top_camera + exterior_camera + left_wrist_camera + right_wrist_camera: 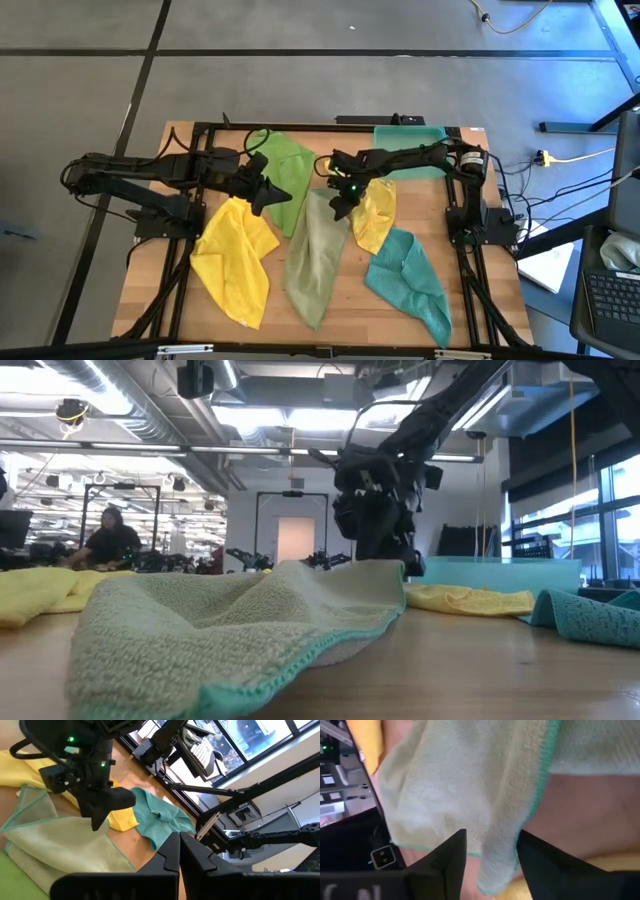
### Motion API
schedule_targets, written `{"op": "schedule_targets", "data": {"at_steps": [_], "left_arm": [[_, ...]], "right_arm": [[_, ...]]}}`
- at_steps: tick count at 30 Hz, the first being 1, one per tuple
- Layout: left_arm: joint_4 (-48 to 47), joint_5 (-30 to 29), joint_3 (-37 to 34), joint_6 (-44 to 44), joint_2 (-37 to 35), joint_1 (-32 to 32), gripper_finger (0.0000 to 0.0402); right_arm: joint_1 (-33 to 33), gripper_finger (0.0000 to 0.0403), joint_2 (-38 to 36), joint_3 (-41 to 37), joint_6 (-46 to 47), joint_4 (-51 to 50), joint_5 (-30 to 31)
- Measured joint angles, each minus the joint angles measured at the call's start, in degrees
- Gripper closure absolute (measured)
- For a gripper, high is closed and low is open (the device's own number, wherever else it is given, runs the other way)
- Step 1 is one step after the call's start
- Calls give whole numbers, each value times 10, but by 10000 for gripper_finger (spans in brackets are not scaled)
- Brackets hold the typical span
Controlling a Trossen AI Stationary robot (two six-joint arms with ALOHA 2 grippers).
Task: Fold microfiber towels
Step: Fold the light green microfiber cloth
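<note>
From above, the right gripper (343, 203) hangs over the far edge of the pale olive-green microfiber towel (315, 262), which trails from under it toward the near edge of the wooden table (345, 310). Touching that gripper's outer side lies the smaller yellow microfiber towel (375, 215), and past that, nearer the table's front, the teal microfiber towel (410, 282). On its other side lies the bright green microfiber towel (283, 176), and over that cloth's near edge hangs the left gripper (268, 190). Just in front of the left gripper spreads the larger yellow microfiber towel (235, 262). Behind the right gripper, at the table's back edge, sits the rigid teal plastic tray (410, 137).

At table height, the right gripper (385, 555) reaches down to the raised far fold of the pale olive-green cloth (240, 625); the fingertips are hidden behind the fold.

The left wrist camera shows the left arm's own fingers (192, 851) pressed together with nothing between them. Beyond them the right gripper (97, 820) points down at the pale olive-green cloth (60, 842).

The right wrist camera shows that arm's two dark fingers (545, 862) standing apart, a teal-stitched fold of the pale olive-green cloth (470, 790) lying between them; whether they already pinch it cannot be told.
</note>
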Motion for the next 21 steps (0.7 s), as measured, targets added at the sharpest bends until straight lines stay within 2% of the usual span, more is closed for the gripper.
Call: {"op": "schedule_targets", "data": {"at_steps": [8, 16, 21], "left_arm": [[0, -3, 0, -1, 0, 0, 401], [1, -4, 0, -3, 0, 0, 401], [1, -4, 0, -3, 0, 0, 401]], "right_arm": [[-4, 274, -31, 0, -30, -18, -15], [11, 288, -35, 0, -42, -26, -19], [25, 288, -35, 0, -46, -32, 19]]}}
